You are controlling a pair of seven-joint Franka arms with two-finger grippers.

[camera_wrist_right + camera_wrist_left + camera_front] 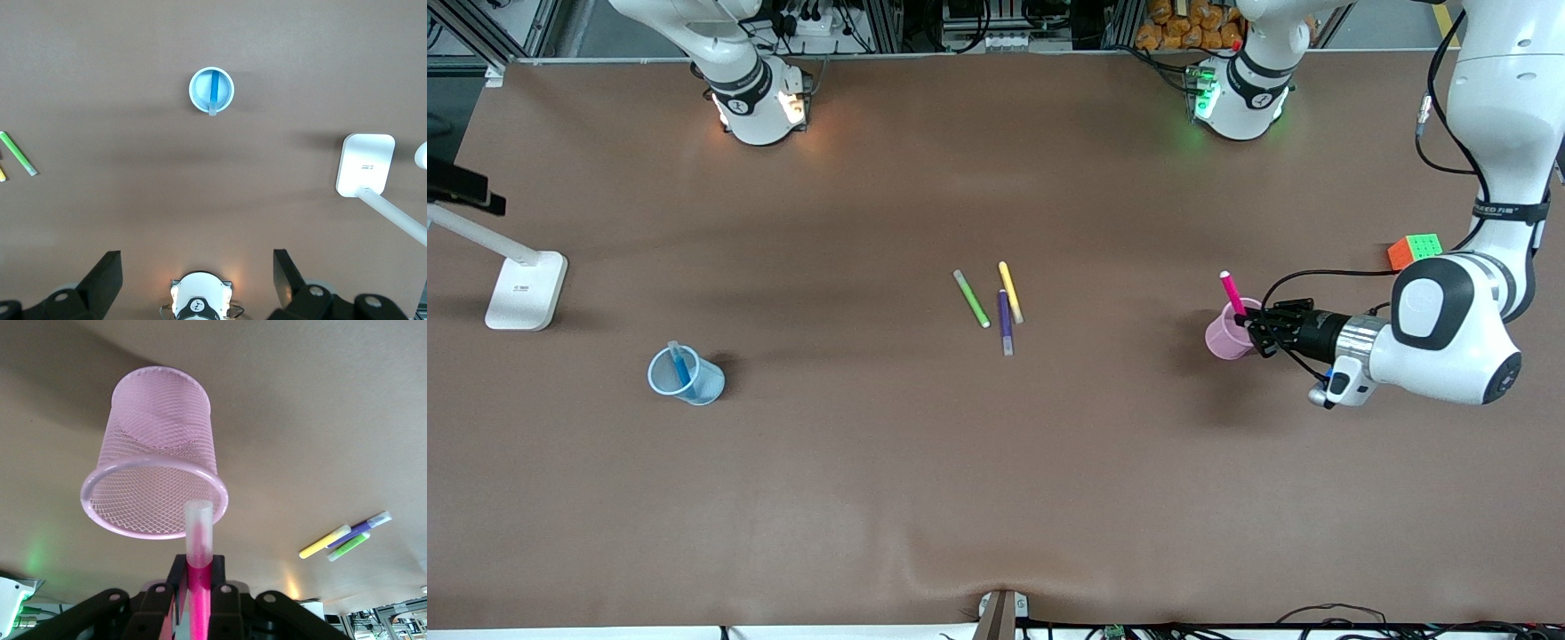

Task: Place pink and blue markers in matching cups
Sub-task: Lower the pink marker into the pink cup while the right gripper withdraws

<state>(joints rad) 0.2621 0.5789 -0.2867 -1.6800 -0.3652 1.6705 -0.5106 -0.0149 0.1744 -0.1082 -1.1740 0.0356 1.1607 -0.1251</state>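
In the front view we see the blue marker (682,364) already standing slanted inside the blue cup (686,377) at the lower left of the frame, so we judge that half done. At the right of the frame the left gripper (1249,331) is clamped on the pink marker (1232,293), which leans over the rim of the pink cup (1230,332) with its pale tip upward — not yet released, so lowering and letting go is what remains. In the middle lie three spare pens, green (971,299), yellow (1010,292) and dark purple (1005,322), flat on the matte brown table (996,480). A colourful cube (1415,250) sits at the right edge, and a white stand base (526,290) at the left.

In the left wrist view, the pink cup (157,467) proves to be fine wire mesh with a smooth solid rim, tapering toward its base. The pink marker (199,577) is a slim cylinder with a frosted translucent end, pinched between the black fingers (175,587); that end points at the rim.

In the right wrist view, the right gripper (197,270) hangs high over the table with fingers spread wide and nothing held — this arm is moving. The blue cup (211,88) shows as a round rim in the upper middle, the blue marker (214,91) lying across its mouth.
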